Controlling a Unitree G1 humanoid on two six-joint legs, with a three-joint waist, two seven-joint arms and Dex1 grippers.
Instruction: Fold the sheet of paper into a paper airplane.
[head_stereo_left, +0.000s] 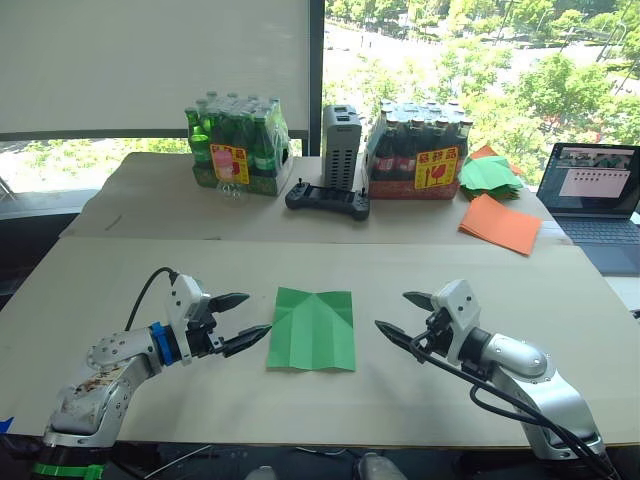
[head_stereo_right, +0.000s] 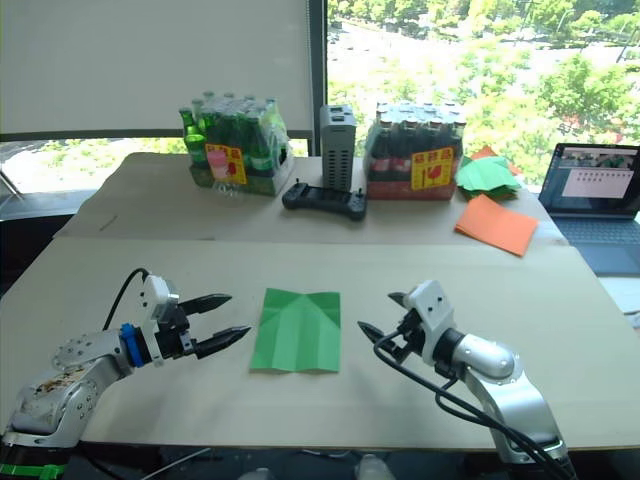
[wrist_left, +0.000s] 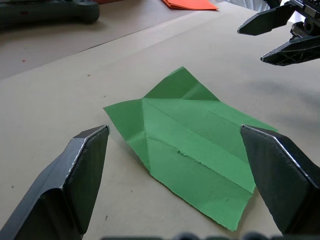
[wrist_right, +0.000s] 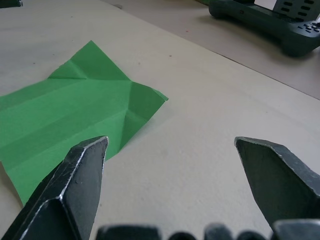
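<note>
While flanking the green paper, left tool wide, right tool wide, both low.

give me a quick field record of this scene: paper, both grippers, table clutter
paper: green sheet, flat on the near table between the grippers, creased, not yet a plane
left gripper: jaws open, beside the sheet, not touching
right gripper: jaws open, beside the sheet, not touching
far table: green bottle pack, dark bottle pack, controller, grey box, orange paper, green paper heap, laptop
</note>
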